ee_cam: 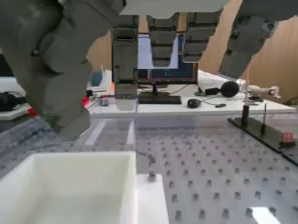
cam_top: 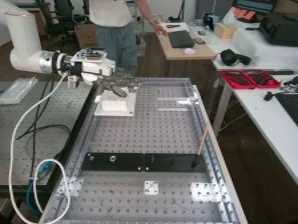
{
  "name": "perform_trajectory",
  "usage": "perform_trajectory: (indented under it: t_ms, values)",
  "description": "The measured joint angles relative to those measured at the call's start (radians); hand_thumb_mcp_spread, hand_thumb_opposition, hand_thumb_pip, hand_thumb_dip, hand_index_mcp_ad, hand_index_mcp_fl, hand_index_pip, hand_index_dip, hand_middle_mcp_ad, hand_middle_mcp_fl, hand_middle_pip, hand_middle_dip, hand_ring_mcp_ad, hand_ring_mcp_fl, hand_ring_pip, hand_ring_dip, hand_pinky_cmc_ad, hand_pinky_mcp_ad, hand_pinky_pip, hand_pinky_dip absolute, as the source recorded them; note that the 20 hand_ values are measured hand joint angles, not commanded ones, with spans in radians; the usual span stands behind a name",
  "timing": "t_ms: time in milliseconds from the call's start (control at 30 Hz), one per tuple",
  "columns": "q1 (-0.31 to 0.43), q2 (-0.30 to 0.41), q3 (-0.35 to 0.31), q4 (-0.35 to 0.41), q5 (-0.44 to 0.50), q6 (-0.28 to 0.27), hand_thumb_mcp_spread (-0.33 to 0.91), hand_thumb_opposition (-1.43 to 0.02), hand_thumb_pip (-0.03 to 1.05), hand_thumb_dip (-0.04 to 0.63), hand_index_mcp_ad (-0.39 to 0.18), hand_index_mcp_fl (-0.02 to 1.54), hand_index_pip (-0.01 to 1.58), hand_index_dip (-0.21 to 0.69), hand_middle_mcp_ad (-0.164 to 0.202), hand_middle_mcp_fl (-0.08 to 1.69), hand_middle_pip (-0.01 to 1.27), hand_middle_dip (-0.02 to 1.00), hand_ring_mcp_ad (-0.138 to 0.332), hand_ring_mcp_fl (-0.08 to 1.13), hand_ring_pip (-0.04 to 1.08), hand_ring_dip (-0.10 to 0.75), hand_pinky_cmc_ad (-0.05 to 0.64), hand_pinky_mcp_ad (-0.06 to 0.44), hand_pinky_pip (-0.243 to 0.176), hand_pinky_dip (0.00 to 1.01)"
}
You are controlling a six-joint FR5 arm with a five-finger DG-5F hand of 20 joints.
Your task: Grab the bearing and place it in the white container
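The hand [cam_top: 118, 82] is at the far left of the perforated bench, over the white container [cam_top: 114, 104]. Straight fingers and a thumb of the hand [ee_cam: 125, 62] hang in the wrist view with nothing between them. The white container [ee_cam: 63, 192] stands below the thumb; the part of its inside that shows holds nothing. On the black plate [cam_top: 174, 163] across the bench lie two small silvery round pieces, one [cam_top: 113, 158] right of the other [cam_top: 91, 157]. Either could be the bearing; I cannot tell which.
A thin brown rod [cam_top: 202, 142] rises at a slant from the black plate's right end. A small white square plate [cam_top: 151, 187] lies nearer on the bench. A pale cable [cam_top: 16, 145] loops down at the left. Red trays [cam_top: 249, 80] are on the side table.
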Motion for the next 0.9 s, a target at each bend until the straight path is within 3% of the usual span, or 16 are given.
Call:
perform_trajectory:
  t_ms: [167,367,600,900]
  values:
    - [-0.083,0.078,0.068,-0.04,-0.023,-0.052,0.18,-0.77,0.68,0.202,-0.089,0.02,1.09,0.009,0.072,0.02,0.13,0.16,0.124,0.0,0.09,0.072,0.374,0.295,-0.106,0.42]
    - [-0.177,0.095,0.176,-0.093,-0.045,-0.055,0.18,-0.77,0.65,0.182,-0.098,0.02,0.77,0.009,0.073,0.02,0.13,0.16,0.138,0.0,0.09,0.072,0.379,0.298,-0.108,0.43]
    - [-0.299,0.065,0.312,-0.153,-0.098,-0.035,0.17,-0.76,0.6,0.175,-0.087,0.02,0.55,0.012,0.075,0.02,0.13,0.16,0.148,0.0,0.09,0.072,0.379,0.311,-0.105,0.42]
    - [-0.413,-0.015,0.433,-0.224,-0.253,-0.016,0.18,-0.74,0.6,0.168,-0.087,0.05,0.47,0.033,0.077,0.02,0.13,0.16,0.164,0.0,0.09,0.068,0.379,0.312,-0.105,0.43]
